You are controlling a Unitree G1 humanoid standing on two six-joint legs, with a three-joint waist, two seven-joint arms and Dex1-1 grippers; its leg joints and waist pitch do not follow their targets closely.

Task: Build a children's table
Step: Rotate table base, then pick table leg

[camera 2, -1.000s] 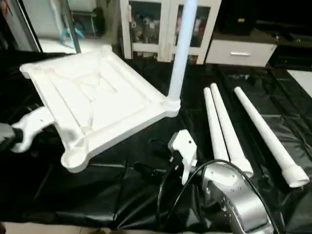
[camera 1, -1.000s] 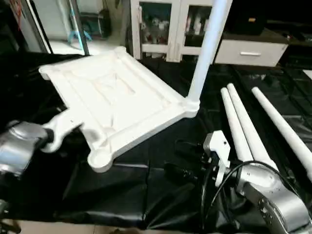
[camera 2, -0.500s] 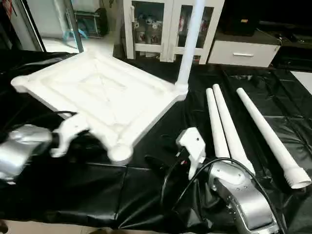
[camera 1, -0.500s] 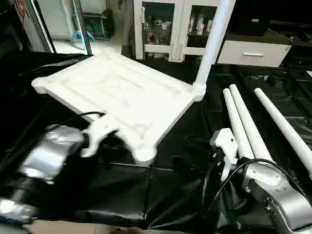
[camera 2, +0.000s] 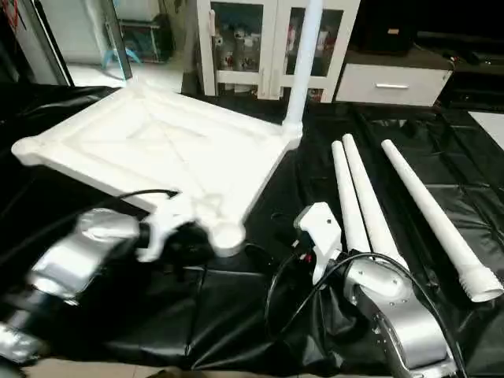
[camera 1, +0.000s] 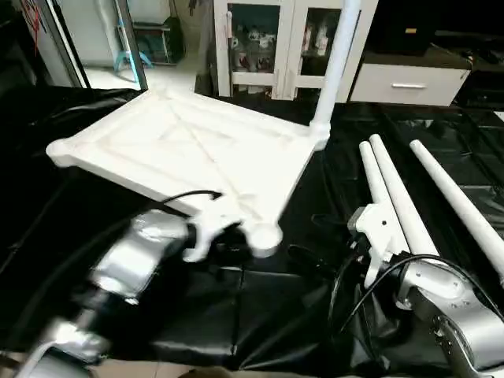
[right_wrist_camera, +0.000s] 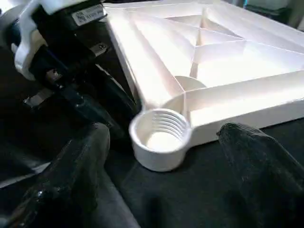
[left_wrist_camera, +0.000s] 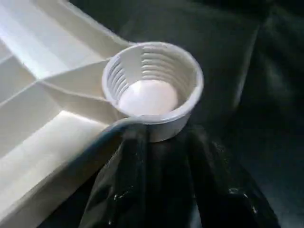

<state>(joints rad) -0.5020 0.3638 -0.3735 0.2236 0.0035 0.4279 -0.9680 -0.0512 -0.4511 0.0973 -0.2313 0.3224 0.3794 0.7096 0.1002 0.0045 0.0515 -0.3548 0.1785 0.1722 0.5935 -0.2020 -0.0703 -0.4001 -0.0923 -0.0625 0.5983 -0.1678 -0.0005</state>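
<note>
The children's table top (camera 1: 197, 150) lies underside up on the black sheet, its ribs and X-brace showing. One white leg (camera 1: 335, 63) stands upright in its far right corner. My left gripper (camera 1: 230, 242) is shut on the top's near edge, just beside an empty threaded corner socket (camera 1: 266, 236), also seen close up as the socket (left_wrist_camera: 152, 90). My right gripper (right_wrist_camera: 166, 190) stands open a short way to the right of that socket (right_wrist_camera: 160, 137), touching nothing. Three loose legs (camera 1: 394, 197) lie side by side on the right.
A black sheet (camera 1: 260, 315) covers the whole work surface. A white cabinet with glass doors (camera 1: 268, 39) and a drawer unit (camera 1: 405, 83) stand behind it. A black cable (camera 1: 370, 276) loops over my right forearm.
My left arm has swung to the right with the top's near edge in its grip. The top has turned, bringing the empty near corner socket close to my right gripper, which has hardly moved.
</note>
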